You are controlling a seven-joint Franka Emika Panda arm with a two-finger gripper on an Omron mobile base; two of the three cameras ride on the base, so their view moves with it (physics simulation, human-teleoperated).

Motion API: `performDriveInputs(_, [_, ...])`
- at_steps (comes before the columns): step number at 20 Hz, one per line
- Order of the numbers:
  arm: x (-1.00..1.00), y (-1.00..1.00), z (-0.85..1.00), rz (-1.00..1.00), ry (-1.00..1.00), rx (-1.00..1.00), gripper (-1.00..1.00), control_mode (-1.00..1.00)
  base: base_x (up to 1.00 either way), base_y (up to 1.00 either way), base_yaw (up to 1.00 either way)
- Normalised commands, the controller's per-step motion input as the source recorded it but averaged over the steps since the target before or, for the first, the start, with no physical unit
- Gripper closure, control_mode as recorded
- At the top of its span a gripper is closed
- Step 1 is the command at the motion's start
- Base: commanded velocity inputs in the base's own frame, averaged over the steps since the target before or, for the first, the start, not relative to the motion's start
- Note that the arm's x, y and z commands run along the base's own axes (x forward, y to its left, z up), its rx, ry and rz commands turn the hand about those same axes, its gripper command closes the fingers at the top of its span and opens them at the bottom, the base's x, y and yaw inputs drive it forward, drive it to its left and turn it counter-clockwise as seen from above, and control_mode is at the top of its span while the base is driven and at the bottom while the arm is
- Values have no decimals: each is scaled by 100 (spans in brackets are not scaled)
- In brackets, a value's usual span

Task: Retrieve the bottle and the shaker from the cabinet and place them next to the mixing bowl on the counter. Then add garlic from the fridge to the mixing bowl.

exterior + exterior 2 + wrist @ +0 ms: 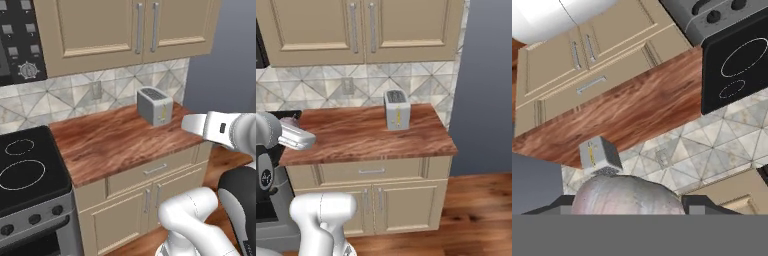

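Here's the garlic (627, 195), sitting at six o'clock in the hand view: a pale, rounded bulb, off-white with a faint pinkish-grey mottling over its domed top. Its lower part is cut off by the bottom of the view, so the base can't be made out. It's wedged in the gripper (632, 206), one dark finger tip pressed against its nine o'clock side, the other against its three o'clock side, and it's held up in the air.

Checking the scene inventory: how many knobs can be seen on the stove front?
3 knobs in a row along the stove front, below the cooktop; more may sit past the frame's left edge.
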Motion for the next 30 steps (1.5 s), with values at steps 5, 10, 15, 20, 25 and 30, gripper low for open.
performDriveInputs(5, [0, 0, 0, 0, 0, 0, 100, 100, 0, 77, 8])
performDriveInputs(10, [0, 0, 0, 0, 0, 0, 100, 100, 0, 76, 8])
performDriveInputs(15, [0, 0, 0, 0, 0, 0, 100, 100, 0, 73, 8])
performDriveInputs(20, [0, 0, 0, 0, 0, 0, 100, 100, 0, 67, 8])
performDriveInputs(25, [0, 0, 0, 0, 0, 0, 100, 100, -2, 57, 9])
performDriveInputs(30, [0, 0, 0, 0, 0, 0, 100, 100, -10, 50, 10])
